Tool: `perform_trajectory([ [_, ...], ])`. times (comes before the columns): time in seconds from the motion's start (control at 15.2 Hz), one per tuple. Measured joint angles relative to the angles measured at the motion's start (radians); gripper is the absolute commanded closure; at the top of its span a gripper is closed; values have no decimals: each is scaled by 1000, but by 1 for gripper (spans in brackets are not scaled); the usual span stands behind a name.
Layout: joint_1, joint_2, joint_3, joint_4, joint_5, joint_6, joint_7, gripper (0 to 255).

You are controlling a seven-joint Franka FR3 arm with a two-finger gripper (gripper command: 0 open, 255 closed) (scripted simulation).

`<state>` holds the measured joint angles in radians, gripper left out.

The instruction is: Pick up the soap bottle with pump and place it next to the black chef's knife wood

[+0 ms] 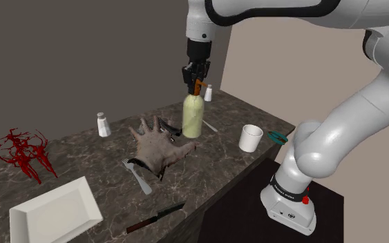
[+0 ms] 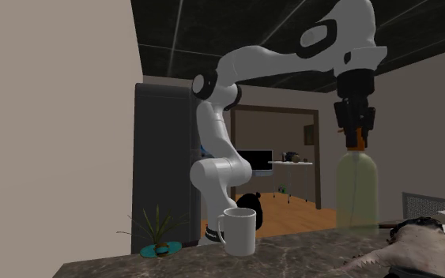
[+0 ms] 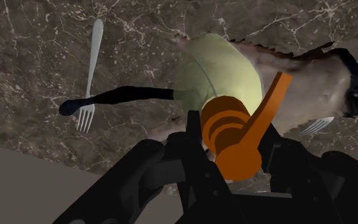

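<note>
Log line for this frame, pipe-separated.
gripper: shut on orange pump | soap bottle: upright | chef's knife: apart, at counter edge

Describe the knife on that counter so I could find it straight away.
Start at the dark marbled counter, then the white square plate in the shoulder view's lower left. The knife lies beside it, toward that view's right, at the counter's edge; unlike the pale fork nearby, it has a dark blade and reddish-brown handle.
</note>
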<state>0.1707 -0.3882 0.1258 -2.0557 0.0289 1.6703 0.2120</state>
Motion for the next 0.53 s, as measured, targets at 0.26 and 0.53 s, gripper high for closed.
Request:
perform_trajectory([
  [0.26,32,62,71,59,15,4,100,255],
  [0.53,62,141,140,144,17,-1,201,255],
])
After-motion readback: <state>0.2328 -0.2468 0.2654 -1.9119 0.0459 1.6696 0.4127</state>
